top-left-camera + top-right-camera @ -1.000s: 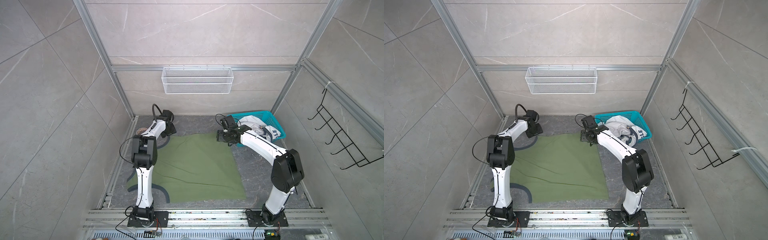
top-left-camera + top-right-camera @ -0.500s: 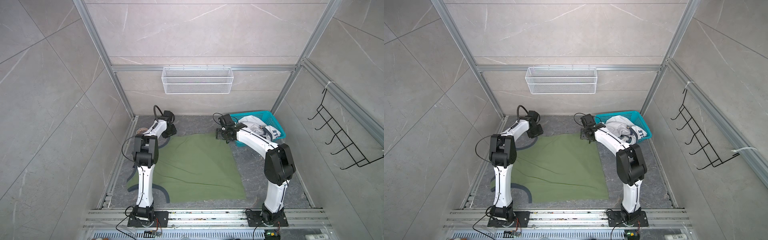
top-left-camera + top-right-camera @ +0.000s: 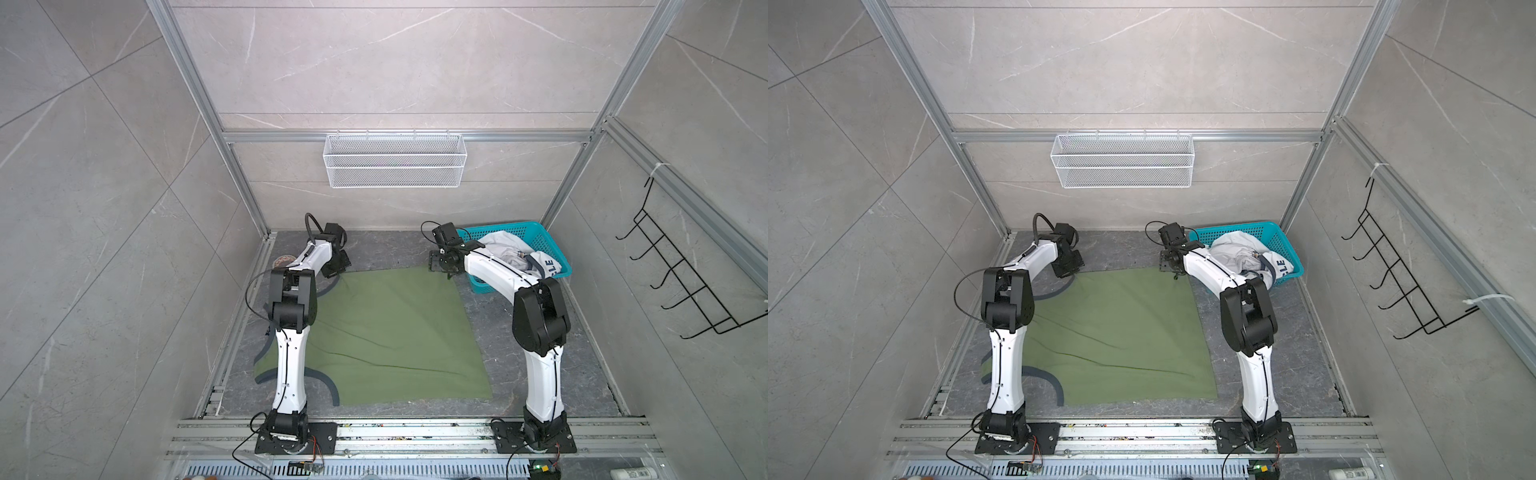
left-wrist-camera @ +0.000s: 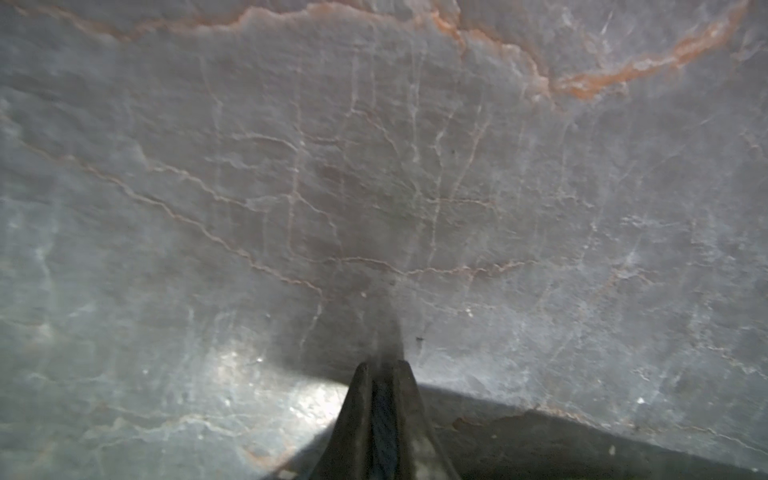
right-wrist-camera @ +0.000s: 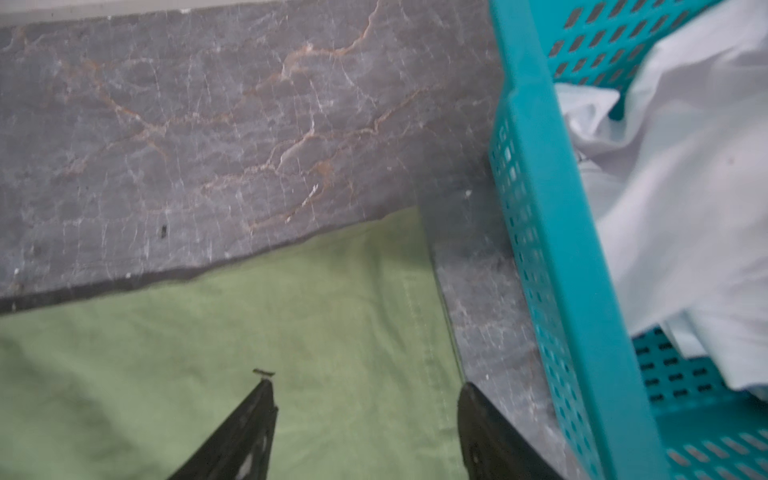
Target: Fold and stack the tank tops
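Observation:
The olive green tank top [image 3: 395,328] lies spread flat on the dark stone table in both top views, its dark grey trimmed straps on the left. My left gripper [image 3: 337,271] is low at the top's far left corner, by the strap end. In the left wrist view its jaws [image 4: 383,365] are shut with a dark strip of trim between them. My right gripper [image 3: 444,271] hovers open over the far right corner; its fingers straddle the hem of the green cloth [image 5: 208,353]. The white tank top [image 3: 505,253] lies crumpled in the teal basket [image 3: 515,228].
The teal basket's wall [image 5: 552,249] stands just right of the right gripper [image 5: 365,384]. A white wire basket [image 3: 395,166] hangs on the back wall and a black hook rack [image 3: 685,274] on the right wall. A small round object [image 3: 284,260] lies at the back left.
The left gripper has closed at the far left corner of the green top. The right arm's elbow has swung in towards the centre while its gripper stays open over the far right corner.

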{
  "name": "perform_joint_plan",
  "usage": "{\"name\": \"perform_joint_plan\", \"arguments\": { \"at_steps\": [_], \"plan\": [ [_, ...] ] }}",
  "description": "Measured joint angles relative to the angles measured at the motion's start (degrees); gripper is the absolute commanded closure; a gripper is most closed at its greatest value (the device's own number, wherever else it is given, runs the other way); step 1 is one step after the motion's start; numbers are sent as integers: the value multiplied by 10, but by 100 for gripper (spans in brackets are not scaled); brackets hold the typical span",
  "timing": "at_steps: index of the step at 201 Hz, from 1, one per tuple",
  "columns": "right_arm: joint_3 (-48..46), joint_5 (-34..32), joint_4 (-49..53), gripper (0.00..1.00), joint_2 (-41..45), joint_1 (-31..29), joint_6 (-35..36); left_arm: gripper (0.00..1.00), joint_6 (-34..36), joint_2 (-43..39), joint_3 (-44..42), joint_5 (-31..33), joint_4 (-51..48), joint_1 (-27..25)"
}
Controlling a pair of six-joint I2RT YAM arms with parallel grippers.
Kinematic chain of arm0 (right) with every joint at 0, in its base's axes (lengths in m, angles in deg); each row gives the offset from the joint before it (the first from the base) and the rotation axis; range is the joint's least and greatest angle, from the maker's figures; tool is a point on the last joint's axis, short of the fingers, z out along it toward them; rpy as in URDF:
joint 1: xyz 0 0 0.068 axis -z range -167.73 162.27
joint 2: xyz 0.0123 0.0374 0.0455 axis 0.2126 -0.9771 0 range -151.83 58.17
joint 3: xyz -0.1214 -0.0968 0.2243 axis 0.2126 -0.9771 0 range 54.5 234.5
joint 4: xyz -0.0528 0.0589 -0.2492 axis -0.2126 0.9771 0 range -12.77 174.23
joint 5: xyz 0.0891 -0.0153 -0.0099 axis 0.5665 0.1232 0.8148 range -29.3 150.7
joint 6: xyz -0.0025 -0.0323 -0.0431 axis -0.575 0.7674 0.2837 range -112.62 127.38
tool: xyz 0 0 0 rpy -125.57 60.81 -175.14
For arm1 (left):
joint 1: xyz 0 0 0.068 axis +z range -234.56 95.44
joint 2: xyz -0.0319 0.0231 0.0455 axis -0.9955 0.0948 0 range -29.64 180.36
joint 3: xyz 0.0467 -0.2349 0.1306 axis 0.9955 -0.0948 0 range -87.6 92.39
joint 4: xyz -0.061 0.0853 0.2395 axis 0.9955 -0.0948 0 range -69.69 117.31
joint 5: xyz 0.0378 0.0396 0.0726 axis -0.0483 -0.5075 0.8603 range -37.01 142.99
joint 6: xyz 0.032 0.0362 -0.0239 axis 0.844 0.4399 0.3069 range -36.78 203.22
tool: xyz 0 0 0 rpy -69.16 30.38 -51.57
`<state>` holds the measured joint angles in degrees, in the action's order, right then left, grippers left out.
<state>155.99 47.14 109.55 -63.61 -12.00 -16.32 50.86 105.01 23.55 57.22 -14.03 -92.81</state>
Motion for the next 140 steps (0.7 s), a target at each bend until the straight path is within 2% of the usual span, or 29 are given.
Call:
{"name": "perform_joint_plan", "arguments": {
  "at_steps": [47,140],
  "plan": [
    [82,5,11,32,-68,6,0,93,0,-54,-69,-1,11,19],
    [286,14,91,35,-224,6,0,93,0,-60,-71,-18,25,28]
  ]
}}
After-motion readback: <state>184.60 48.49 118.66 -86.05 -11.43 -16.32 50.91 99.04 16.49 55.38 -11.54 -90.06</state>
